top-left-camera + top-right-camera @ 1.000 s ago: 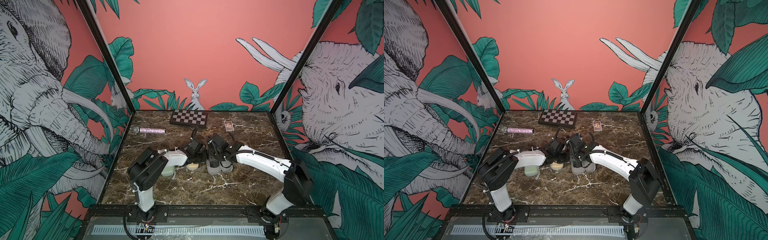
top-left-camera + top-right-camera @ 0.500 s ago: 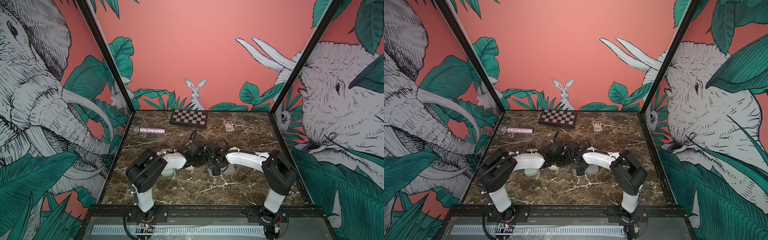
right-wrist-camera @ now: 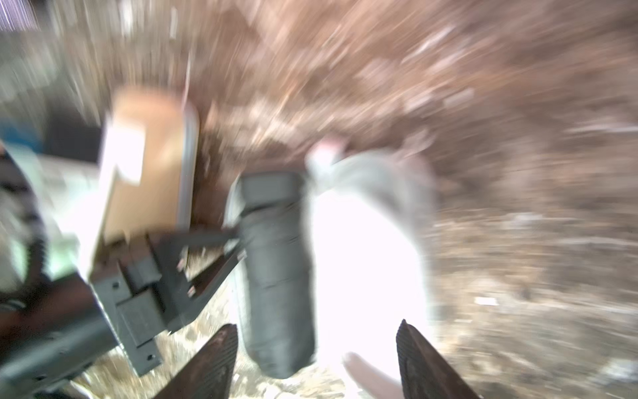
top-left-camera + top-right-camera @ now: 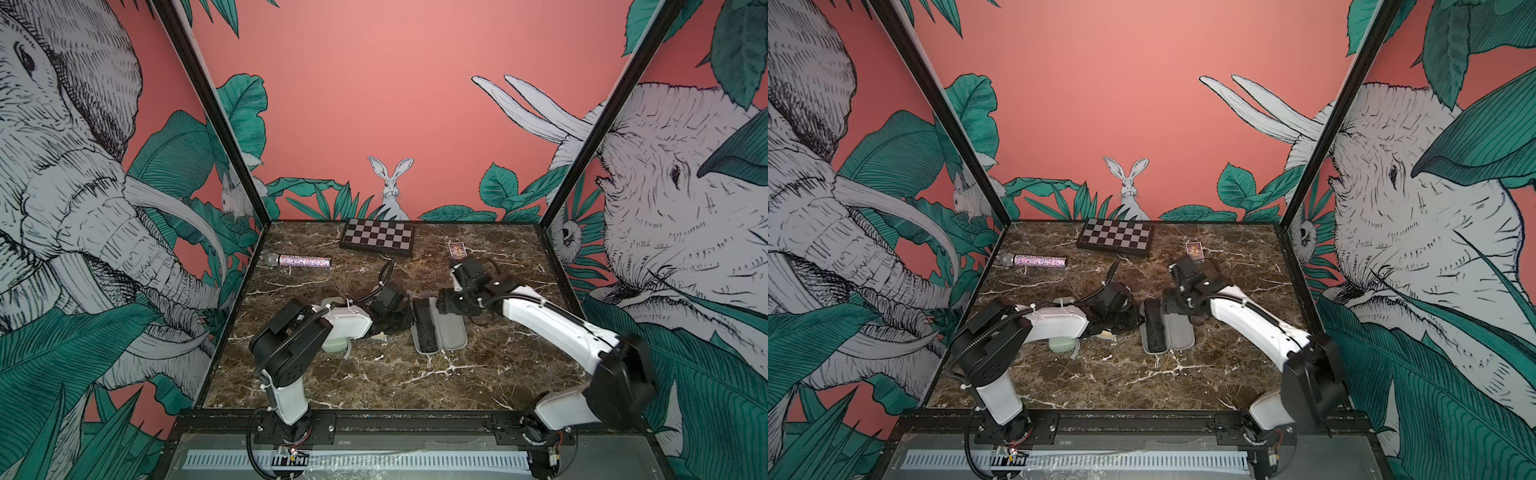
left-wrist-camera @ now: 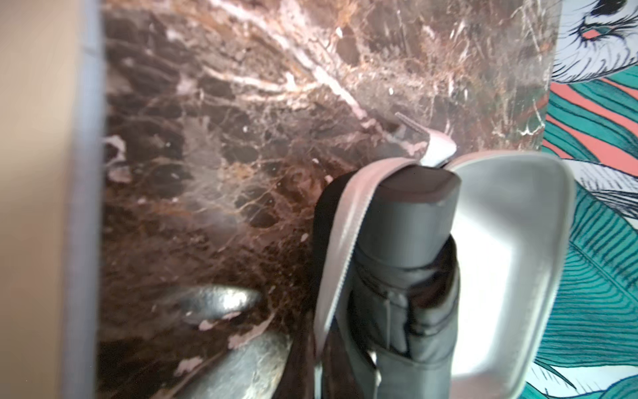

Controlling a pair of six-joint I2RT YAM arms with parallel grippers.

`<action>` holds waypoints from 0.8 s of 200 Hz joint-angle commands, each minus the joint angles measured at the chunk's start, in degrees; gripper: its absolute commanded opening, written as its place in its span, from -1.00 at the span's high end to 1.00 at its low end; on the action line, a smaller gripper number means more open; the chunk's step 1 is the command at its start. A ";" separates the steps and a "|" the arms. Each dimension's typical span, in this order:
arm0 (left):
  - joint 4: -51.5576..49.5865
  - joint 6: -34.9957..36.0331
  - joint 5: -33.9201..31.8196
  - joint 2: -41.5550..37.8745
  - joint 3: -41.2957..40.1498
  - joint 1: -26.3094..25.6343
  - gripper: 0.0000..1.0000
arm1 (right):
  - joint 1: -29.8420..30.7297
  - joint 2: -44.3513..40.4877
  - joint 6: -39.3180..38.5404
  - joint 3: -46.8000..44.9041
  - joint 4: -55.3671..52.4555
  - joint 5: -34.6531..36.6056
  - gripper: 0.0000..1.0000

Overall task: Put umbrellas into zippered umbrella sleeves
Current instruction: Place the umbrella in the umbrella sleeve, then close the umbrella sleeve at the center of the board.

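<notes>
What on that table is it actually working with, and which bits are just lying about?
Part of the job: black umbrella; its open grey-lined sleeve; mint green item, partly hidden under the left arm.
Just lying about: checkered board box; glittery microphone; small printed card.

A flat black-and-white checkered board box (image 4: 377,236) lies at the back of the brown marble counter (image 4: 374,374). To its left lies a glittery pink microphone (image 4: 299,261); to its right, a small colourful card packet (image 4: 456,249).
</notes>
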 commanded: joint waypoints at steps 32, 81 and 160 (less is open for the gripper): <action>0.05 0.54 -0.28 -2.04 -0.52 -0.17 0.86 | -7.74 5.04 4.47 -13.70 18.83 -23.47 -0.48; 1.01 0.28 -0.53 -1.39 -0.06 -0.47 0.88 | -7.57 4.78 19.62 -20.92 43.90 -37.35 -0.48; 3.61 -0.35 0.25 -3.73 -2.45 -0.75 0.82 | 2.16 14.65 19.57 -19.92 42.62 -26.16 -0.45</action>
